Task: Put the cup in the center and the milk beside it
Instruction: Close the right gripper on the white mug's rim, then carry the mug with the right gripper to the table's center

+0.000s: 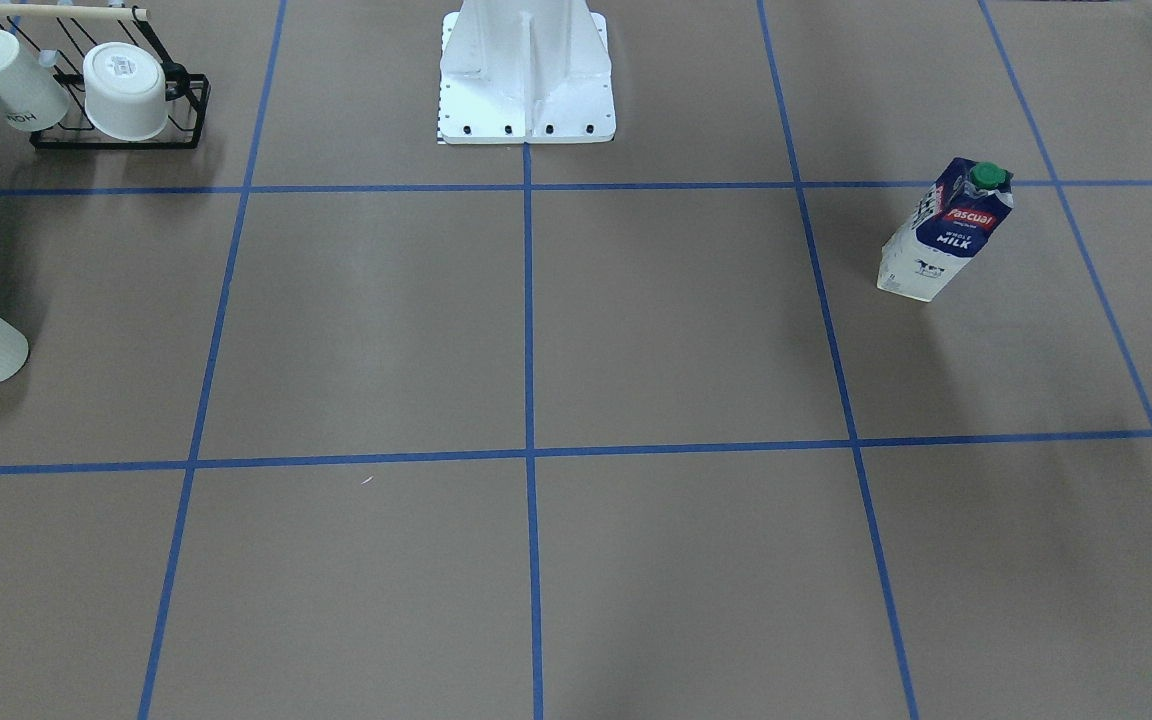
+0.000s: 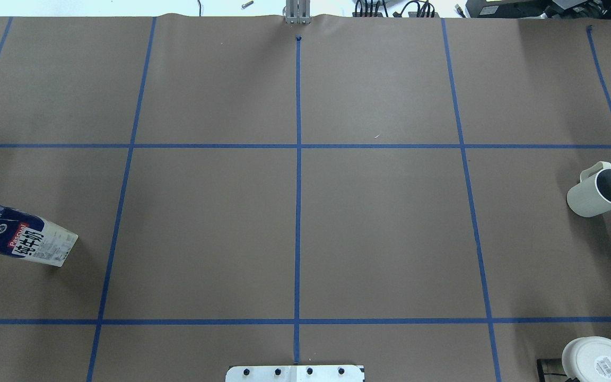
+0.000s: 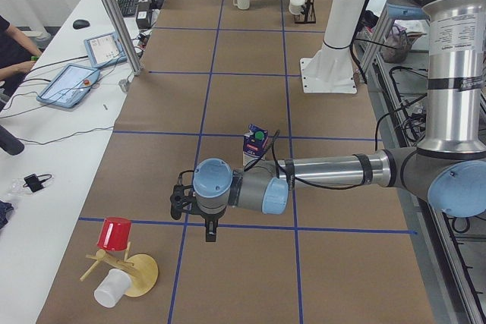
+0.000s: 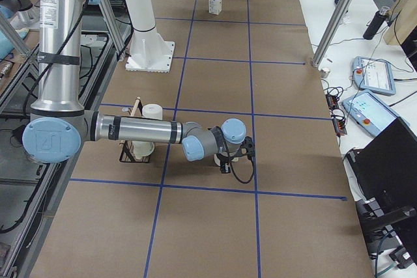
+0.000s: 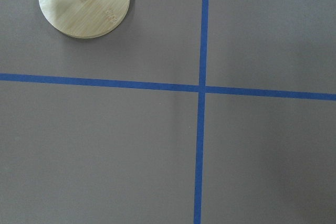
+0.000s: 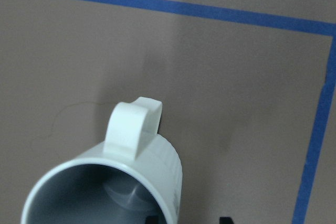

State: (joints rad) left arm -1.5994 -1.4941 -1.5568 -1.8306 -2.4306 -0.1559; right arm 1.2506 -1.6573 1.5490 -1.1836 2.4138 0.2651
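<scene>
Cup (image 2: 592, 195), small off-white mug with squared handle, is stood near the brown bench's (image 2: 380, 233) right end. Grasp step judged under way: right fingers (image 6: 151, 219) are spread astride its wall; closing is needed. State of left fingers (image 3: 211, 231) cannot be told.

You had the milk (image 2: 22, 240) at the table's (image 2: 380, 233) left edge and the cup (image 2: 594, 193) at its right edge, well apart.
</scene>
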